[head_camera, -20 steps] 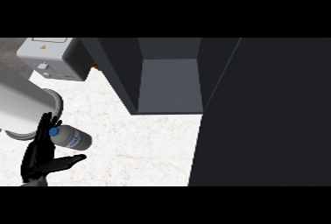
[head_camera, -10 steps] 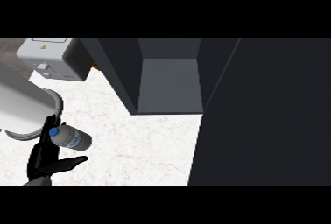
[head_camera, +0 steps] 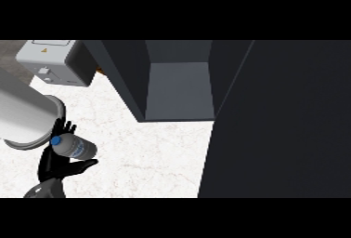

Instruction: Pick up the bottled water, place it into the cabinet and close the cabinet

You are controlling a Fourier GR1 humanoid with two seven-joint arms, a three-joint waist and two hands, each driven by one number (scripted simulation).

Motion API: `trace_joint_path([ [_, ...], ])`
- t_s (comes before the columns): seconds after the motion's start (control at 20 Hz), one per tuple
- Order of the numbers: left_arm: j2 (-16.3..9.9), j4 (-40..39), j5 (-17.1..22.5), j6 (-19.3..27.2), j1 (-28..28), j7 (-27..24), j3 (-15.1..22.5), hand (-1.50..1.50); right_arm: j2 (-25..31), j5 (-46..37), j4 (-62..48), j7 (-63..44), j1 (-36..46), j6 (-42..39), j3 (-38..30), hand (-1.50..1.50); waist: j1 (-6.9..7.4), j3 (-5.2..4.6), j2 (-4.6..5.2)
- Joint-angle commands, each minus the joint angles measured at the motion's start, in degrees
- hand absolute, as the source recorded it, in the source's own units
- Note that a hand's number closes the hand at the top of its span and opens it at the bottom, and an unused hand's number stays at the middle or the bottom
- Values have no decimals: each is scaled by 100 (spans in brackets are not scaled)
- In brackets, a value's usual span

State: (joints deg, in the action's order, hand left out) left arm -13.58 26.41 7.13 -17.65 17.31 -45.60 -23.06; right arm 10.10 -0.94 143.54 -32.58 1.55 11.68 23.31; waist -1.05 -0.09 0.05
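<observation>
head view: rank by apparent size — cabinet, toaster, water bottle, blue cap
1. cabinet
2. toaster
3. water bottle, next to the left hand
4. blue cap
The bottle is closer to the camera, so its true size is unsure.

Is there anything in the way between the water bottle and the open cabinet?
Nothing visible. The bottled water lies against the left hand at the lower left, and bare counter runs from it up to the open cabinet. The toaster sits off to the left, out of the path.

No legible text or labels
</observation>
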Motion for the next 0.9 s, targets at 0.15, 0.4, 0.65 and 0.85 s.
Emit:
trace_joint_path([
  [0.15,-92,-571,149,-483,264,-184,-48,-150,8,-372,714,157,-692,4,372,-150,12,3,-4],
  [0.4,23,-658,119,-1019,312,-69,124,150,308,459,971,-233,-351,-108,-613,-150,22,1,5],
  [0.65,80,-629,-188,-469,483,-607,341,150,310,595,663,729,-1168,-481,-528,-150,-33,4,13],
  [0.85,153,-535,-392,185,509,-1145,422,150,320,529,920,657,-1270,-493,-579,-150,-52,1,9],
])
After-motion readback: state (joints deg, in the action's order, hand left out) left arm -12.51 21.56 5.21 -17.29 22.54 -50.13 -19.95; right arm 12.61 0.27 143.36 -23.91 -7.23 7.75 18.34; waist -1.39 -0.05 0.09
